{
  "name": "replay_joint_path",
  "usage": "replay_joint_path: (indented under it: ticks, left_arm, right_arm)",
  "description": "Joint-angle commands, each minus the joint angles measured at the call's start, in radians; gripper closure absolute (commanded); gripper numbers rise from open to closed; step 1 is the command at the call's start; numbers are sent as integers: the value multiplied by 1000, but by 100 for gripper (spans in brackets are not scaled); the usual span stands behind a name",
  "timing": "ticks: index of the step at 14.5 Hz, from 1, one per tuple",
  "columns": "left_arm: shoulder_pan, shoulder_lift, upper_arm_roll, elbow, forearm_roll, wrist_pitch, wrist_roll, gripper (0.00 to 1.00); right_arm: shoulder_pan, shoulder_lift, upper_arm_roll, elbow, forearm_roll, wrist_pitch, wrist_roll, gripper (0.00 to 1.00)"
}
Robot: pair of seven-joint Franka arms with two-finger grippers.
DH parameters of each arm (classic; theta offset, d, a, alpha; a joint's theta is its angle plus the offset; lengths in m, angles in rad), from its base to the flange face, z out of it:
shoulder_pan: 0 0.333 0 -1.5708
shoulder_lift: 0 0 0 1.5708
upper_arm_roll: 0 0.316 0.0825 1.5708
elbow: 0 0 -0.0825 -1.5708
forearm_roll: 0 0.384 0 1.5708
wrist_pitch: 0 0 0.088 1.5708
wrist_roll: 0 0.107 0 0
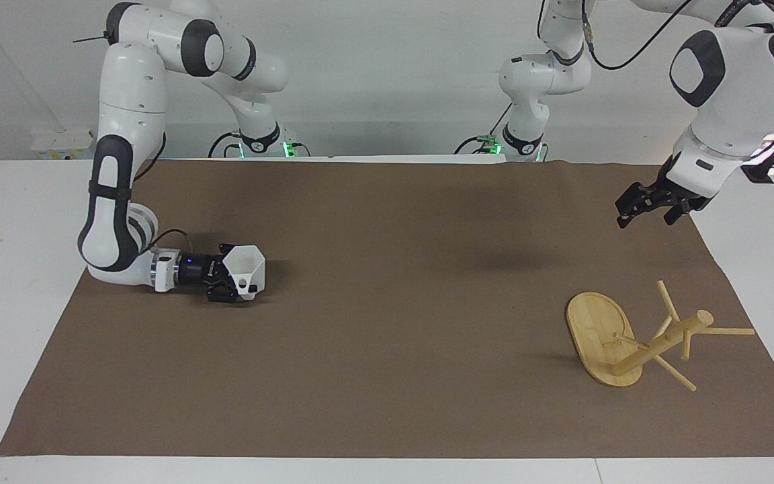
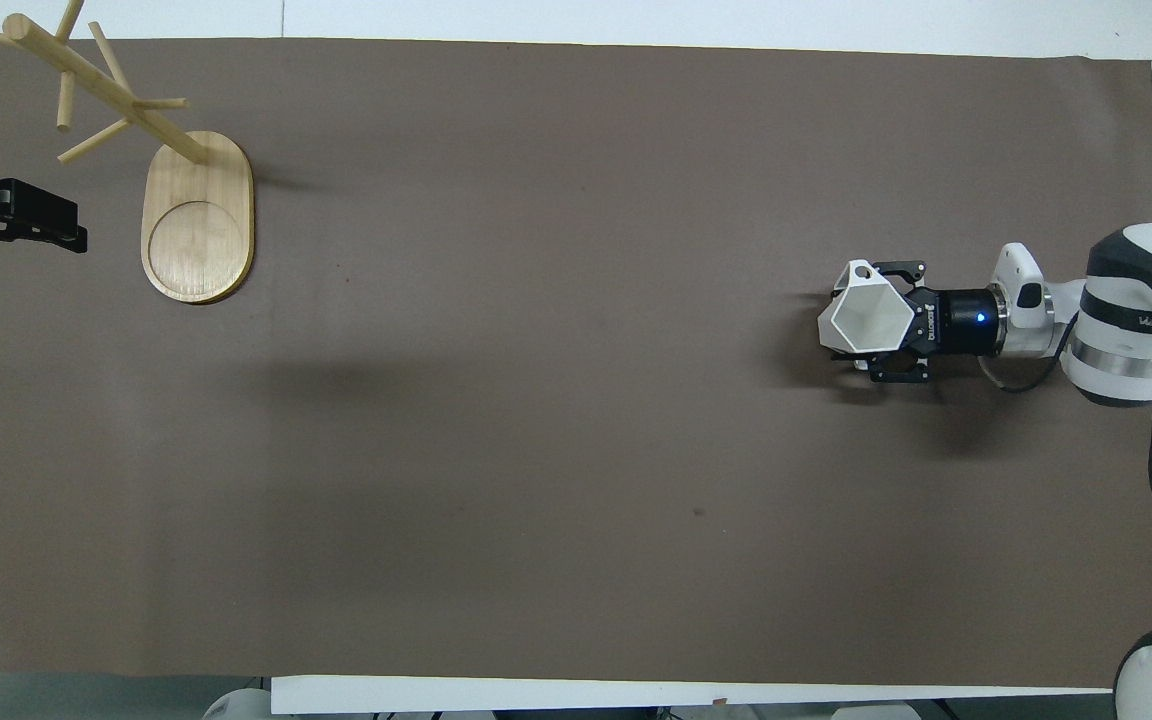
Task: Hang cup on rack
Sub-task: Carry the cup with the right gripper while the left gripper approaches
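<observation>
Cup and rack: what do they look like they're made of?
The small white faceted hexagonal cup looks like matte plastic: flat angular faces, uniform white, no gloss or glare. It could be a printed part, but that can't be told from here. The light tan mug-tree rack looks like bamboo or pale wood: warm grain-like tone on the oval base, with a plain round post and thin pegs, and a smooth, low-sheen finish.

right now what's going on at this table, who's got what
The right gripper is down at the brown mat, shut on the white cup at the right arm's end of the table. The cup is upright, mouth up. The wooden rack stands at the left arm's end with nothing hanging on its pegs. The left gripper hangs open in the air over the mat's edge near the rack, holding nothing. So the cup is gripped but not yet hung.
</observation>
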Motion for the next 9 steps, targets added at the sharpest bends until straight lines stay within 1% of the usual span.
replay_joint_path:
  ticks: [1,4,6,7,9]
  left_arm:
    - [-82,-74,-4,-133,-9,119,-152,0]
    - [-222,-62,-5,-110,-12,190,-369,0]
    - [-289,-52,-5,-108,-19,280,-467,0]
    - [-318,-41,-5,-102,-59,322,-495,0]
    - [-366,-10,-5,-73,-165,380,-510,1]
  right_arm:
    - [142,-54,1,-15,145,100,120,76]
    - [315,-81,0,-1,327,250,261,76]
    - [418,-97,0,37,383,372,367,76]
    - [472,-98,1,63,397,437,413,76]
    - [559,-98,1,90,479,512,447,76]
